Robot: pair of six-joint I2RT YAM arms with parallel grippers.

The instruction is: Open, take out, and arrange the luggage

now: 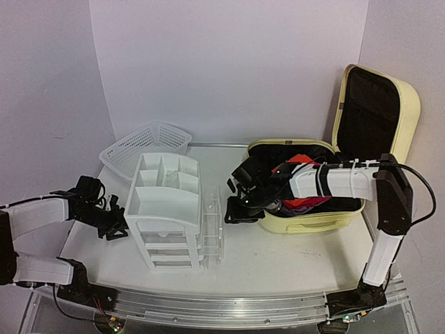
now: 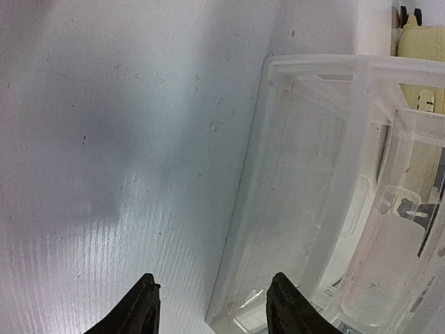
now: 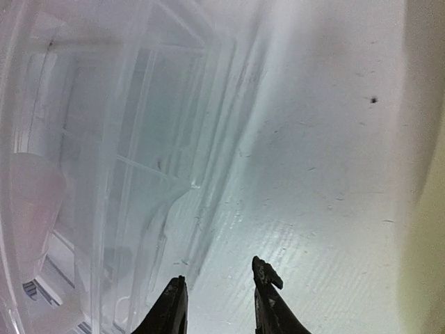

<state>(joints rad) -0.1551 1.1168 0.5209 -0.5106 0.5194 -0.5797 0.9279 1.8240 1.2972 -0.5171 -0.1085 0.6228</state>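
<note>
A narrow strip of worktop (image 1: pixel 278 257) runs between the clear rack (image 1: pixel 212 224) and the luggage (image 1: pixel 313 224); the drawer organizer (image 1: pixel 167 202) blocks the middle.

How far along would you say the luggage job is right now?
Done: the luggage is open, its lid standing upright. In hand: nothing. The left tool and right tool are both empty with jaws apart, either side of the white drawer organizer. Left: red and dark items lie inside the case, so taking out and arranging look mostly undone.
</note>
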